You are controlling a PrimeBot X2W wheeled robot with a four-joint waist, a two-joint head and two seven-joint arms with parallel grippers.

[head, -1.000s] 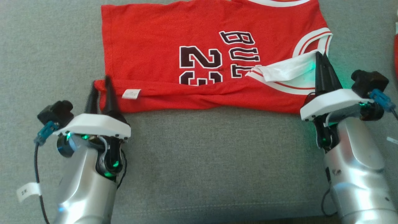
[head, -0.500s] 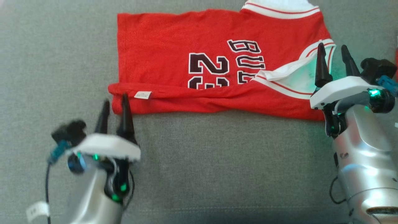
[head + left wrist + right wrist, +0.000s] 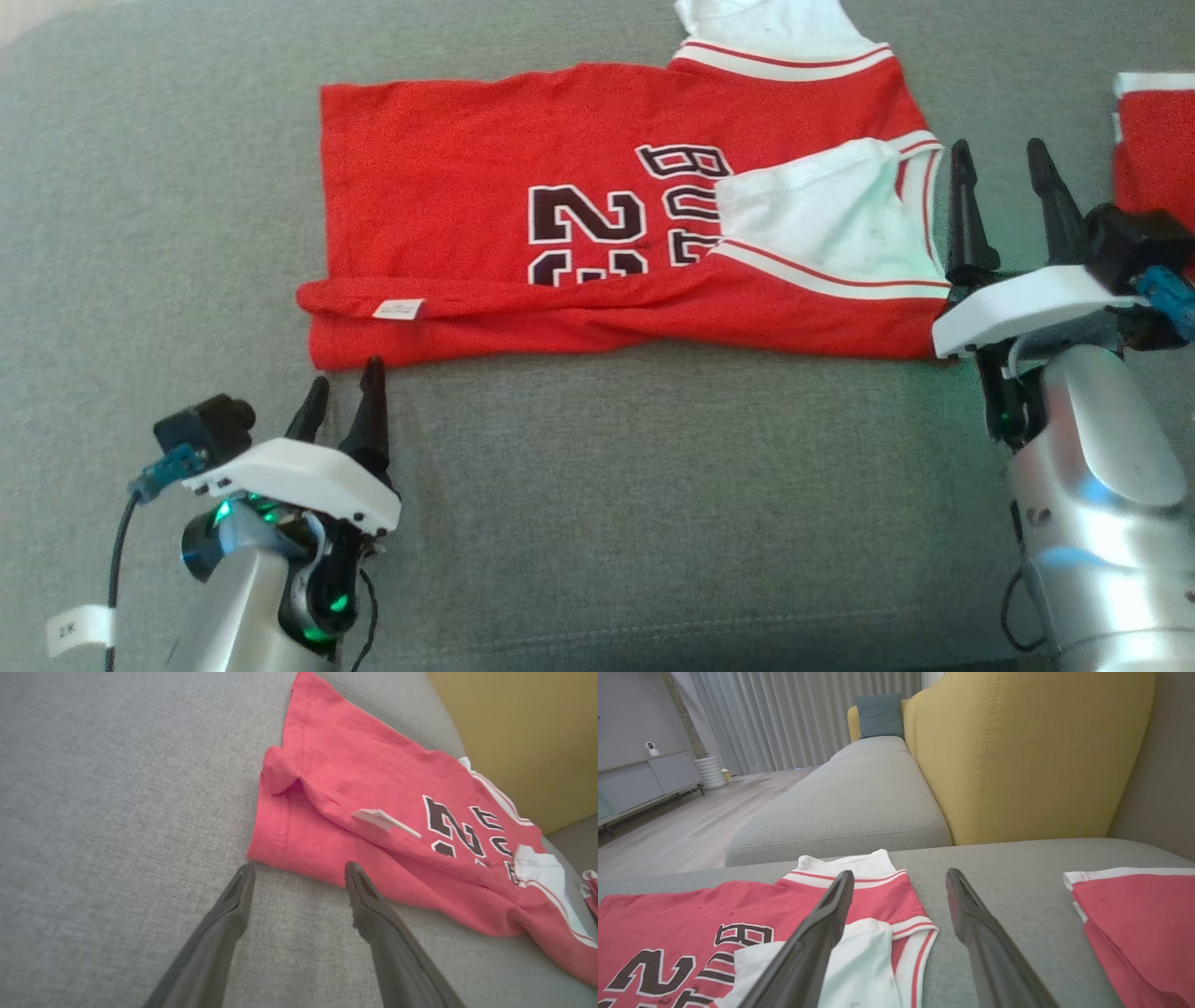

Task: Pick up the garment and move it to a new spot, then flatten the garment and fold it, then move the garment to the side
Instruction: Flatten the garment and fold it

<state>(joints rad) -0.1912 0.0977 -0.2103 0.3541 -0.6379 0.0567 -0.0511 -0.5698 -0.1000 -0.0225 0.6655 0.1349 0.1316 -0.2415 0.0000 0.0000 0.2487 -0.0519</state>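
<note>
The garment is a red jersey with white trim and dark lettering, lying on the grey cushion with its near edge folded over and a white tag showing. The same jersey lies just beyond my left fingertips in the left wrist view, and the jersey spreads at lower left in the right wrist view. My left gripper is open just short of the jersey's near left corner, holding nothing. At the jersey's right edge my right gripper stands open, beside the white inner armhole flap, empty.
A second red garment with white trim lies at the far right, also seen as red cloth in the right wrist view. The yellow sofa back rises behind the grey cushion. Wooden floor lies beyond.
The right gripper has opened and let go of the jersey at the armhole. The left gripper pulled back toward me off the corner. The camera shifted, so the jersey sits lower in view.
</note>
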